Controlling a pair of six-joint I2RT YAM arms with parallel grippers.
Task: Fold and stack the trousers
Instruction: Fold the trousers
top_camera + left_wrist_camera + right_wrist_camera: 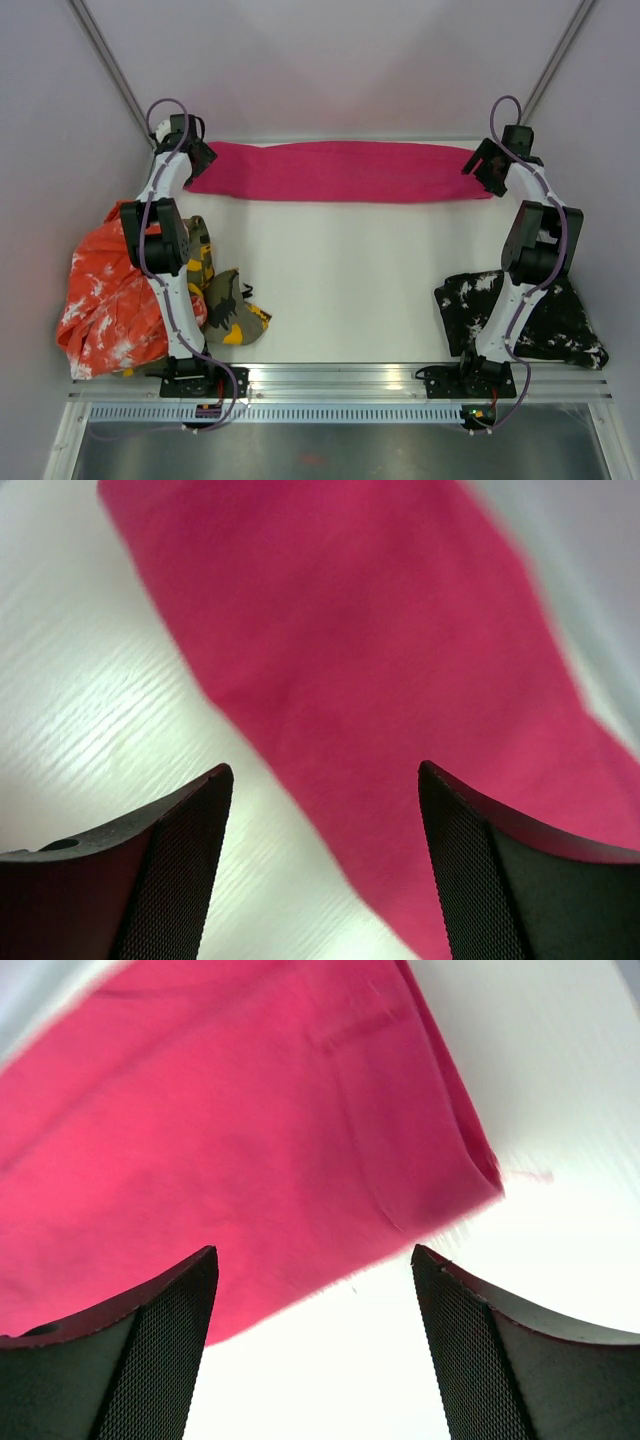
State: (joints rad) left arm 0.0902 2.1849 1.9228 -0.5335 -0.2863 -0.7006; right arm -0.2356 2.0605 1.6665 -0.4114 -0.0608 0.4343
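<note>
- White, faintly ribbed table (340,290) with a metal rail along its near edge, boxed in by plain pale walls.
- On it, the magenta-pink trousers (335,172) are soft matte cloth folded into one long flat band. The band runs left to right along the far edge of the table.
- Stitched seams and a doubled-over corner show at the band's right end in the right wrist view.
- An orange-white mottled pair (100,290) lies crumpled at the left edge, with a bunched olive-yellow camouflage pair (230,310) touching it.
- A black pair with white splatters (560,320) lies heaped by the right arm's base.
- The left gripper (195,150) sits at the band's left end; its right finger is over pink cloth and its left finger over bare table.
- The right gripper (485,165) sits at the band's right end, with the cloth's corner just ahead of its fingers.
- Both grippers have their jaws spread wide with nothing clasped between the dark mesh-textured pads (185,870).
- Whether any fingertip touches the cloth cannot be told.
</note>
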